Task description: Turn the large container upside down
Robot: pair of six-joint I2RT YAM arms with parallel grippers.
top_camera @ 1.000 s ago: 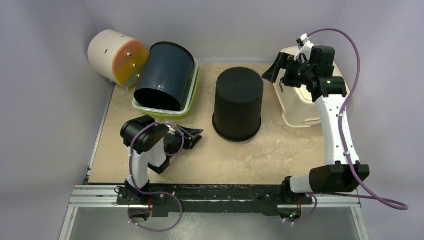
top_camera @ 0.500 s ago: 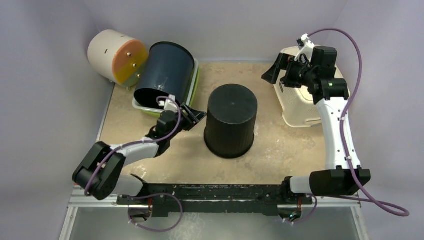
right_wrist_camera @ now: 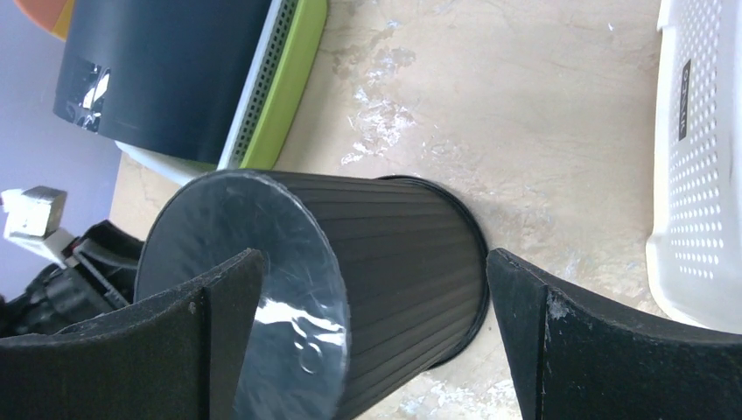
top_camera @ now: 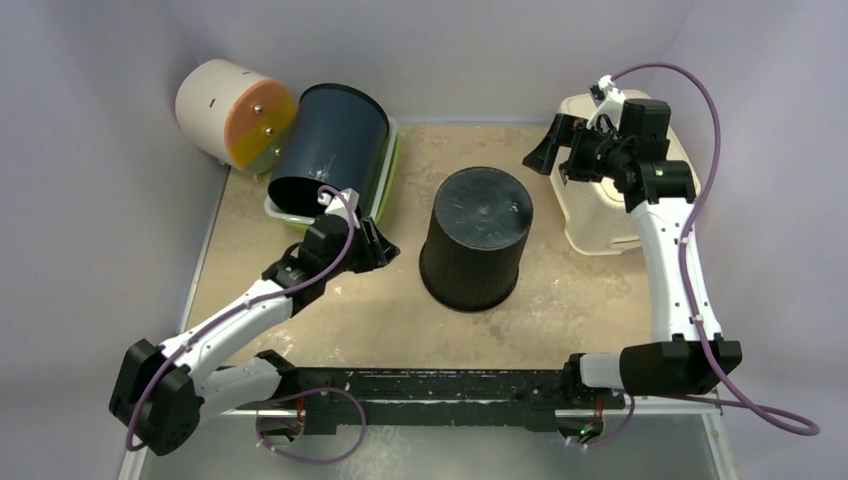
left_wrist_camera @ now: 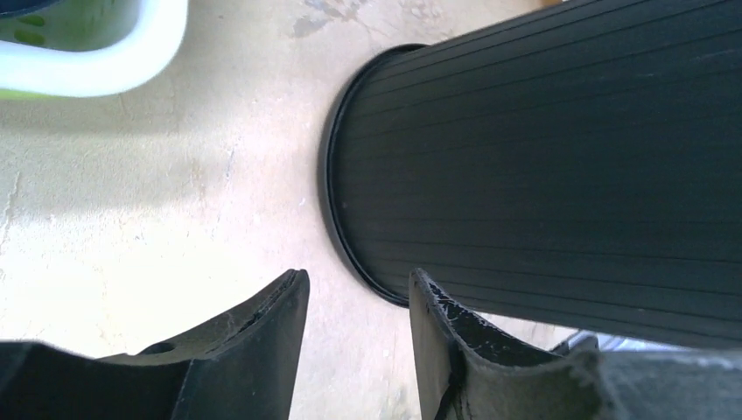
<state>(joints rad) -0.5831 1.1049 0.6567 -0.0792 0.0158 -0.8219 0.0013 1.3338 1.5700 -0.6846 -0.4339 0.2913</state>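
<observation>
The large black ribbed container (top_camera: pixel 474 240) stands mouth down on the table, its flat bottom facing up. It fills the right of the left wrist view (left_wrist_camera: pixel 542 149) and shows in the right wrist view (right_wrist_camera: pixel 394 254). My left gripper (top_camera: pixel 388 248) is low beside the container's left side, near its rim, open and empty; its fingers (left_wrist_camera: pixel 262 324) hold nothing and are a little apart from the rim. My right gripper (top_camera: pixel 556 156) hangs wide open and empty above the back right, looking down on the container from a distance (right_wrist_camera: pixel 374 262).
A dark blue bin (top_camera: pixel 330 150) lies on its side in a green and white tray (top_camera: pixel 385 190) at the back left. A cream drum with an orange end (top_camera: pixel 232 108) lies beside it. A white perforated basket (top_camera: pixel 600 215) stands at the back right.
My left gripper has risen beside the container's left side. The black container has shifted slightly towards the front. My right gripper has barely moved.
</observation>
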